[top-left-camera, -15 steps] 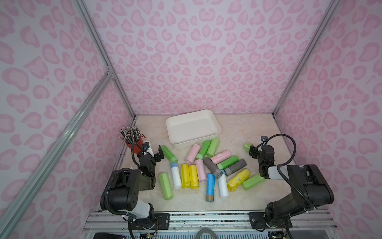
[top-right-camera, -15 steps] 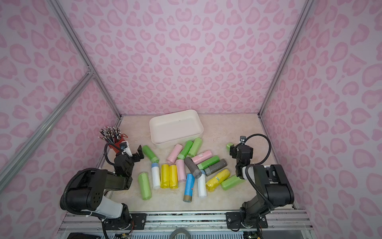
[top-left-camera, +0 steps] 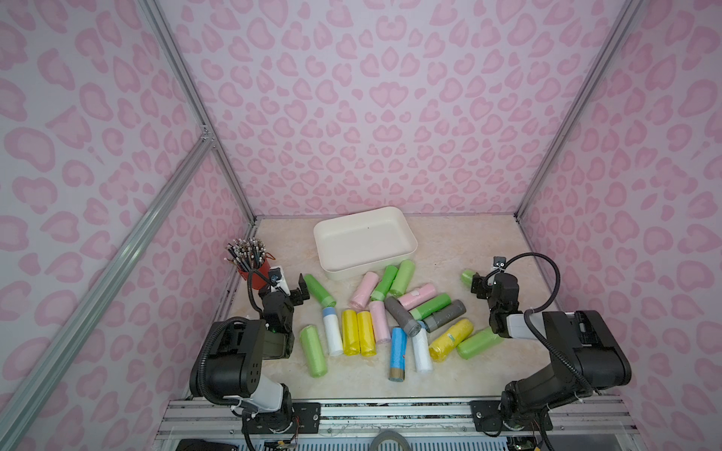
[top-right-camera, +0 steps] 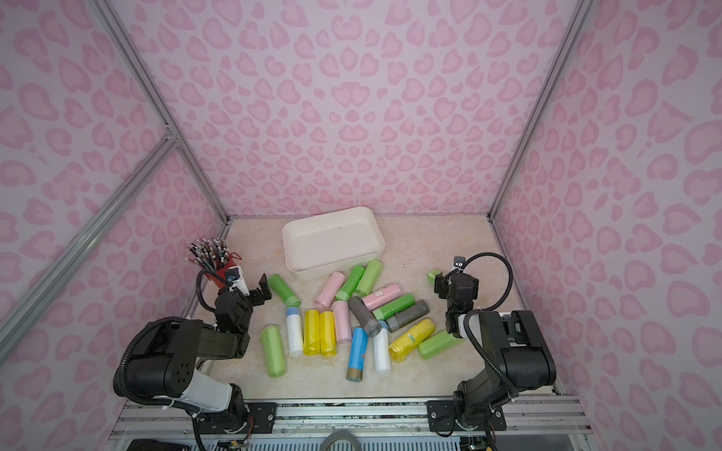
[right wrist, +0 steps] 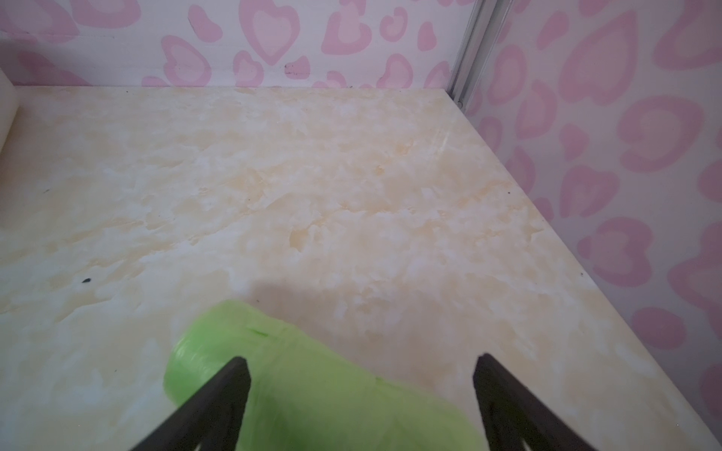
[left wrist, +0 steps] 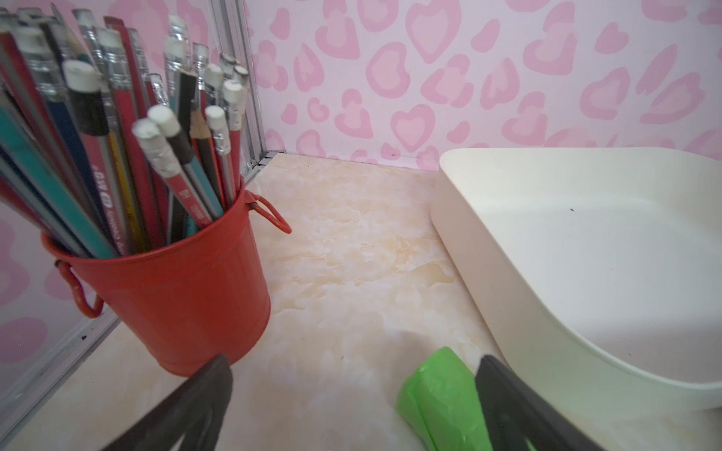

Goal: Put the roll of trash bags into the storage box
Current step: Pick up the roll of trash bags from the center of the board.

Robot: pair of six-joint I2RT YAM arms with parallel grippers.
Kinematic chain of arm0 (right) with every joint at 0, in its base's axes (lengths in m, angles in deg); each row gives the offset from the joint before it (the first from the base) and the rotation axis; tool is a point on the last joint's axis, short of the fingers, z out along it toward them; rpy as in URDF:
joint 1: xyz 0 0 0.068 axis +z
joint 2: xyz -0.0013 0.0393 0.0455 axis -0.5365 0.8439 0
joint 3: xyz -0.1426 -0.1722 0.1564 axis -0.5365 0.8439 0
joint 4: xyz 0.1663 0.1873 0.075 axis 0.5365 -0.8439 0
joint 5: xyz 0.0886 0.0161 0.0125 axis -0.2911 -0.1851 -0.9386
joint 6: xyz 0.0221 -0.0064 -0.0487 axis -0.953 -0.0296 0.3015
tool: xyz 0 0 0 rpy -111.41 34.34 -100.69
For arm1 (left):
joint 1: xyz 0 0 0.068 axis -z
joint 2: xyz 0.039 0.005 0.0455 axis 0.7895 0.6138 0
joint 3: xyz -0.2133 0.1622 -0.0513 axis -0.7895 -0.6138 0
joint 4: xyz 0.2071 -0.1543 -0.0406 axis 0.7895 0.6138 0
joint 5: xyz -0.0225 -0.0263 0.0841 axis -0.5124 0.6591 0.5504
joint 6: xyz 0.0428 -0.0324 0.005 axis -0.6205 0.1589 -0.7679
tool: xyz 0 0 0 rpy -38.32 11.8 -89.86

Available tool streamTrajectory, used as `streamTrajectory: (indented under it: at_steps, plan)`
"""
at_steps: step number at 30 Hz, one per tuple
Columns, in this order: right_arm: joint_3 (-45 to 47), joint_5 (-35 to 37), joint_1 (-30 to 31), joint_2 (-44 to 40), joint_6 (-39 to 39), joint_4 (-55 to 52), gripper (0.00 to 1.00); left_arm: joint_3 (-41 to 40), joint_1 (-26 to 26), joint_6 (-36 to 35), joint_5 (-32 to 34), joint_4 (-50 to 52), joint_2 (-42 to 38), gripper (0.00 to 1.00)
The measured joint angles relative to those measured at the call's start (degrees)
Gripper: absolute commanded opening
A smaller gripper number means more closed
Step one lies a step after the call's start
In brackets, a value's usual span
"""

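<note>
The storage box [top-left-camera: 365, 239] [top-right-camera: 332, 241] is a cream-white shallow tub at the back middle, and it holds nothing. Several trash bag rolls in green, pink, yellow, grey, white and blue lie in a heap [top-left-camera: 394, 312] in front of it. My left gripper [top-left-camera: 287, 288] [left wrist: 353, 363] is open and low over the table. The end of a green roll [top-left-camera: 319, 291] [left wrist: 441, 394] lies inside its span, against one finger. My right gripper [top-left-camera: 478, 283] [right wrist: 361, 361] is open too, straddling a lone light-green roll [top-left-camera: 467, 276] [right wrist: 312, 375] without pinching it.
A red pencil cup [top-left-camera: 256, 269] [left wrist: 176, 293] full of pencils stands close beside the left gripper, near the left wall. The storage box wall [left wrist: 547, 296] rises just past the left gripper's right finger. Pink patterned walls enclose the table on three sides.
</note>
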Motion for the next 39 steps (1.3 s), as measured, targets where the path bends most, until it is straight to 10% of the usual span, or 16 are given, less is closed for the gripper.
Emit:
streamTrajectory:
  at_steps: [21,39]
  plan:
    - [-5.2,2.2,1.2,-5.2,0.0,-8.9,0.91,-0.8,3.5,-0.8,3.7,-0.2,-2.2,0.99]
    - [-21.4,-0.4,1.8,-18.8,-19.3,-54.5,0.91,26.0,32.3,-4.0,29.9,41.2,-2.6,0.99]
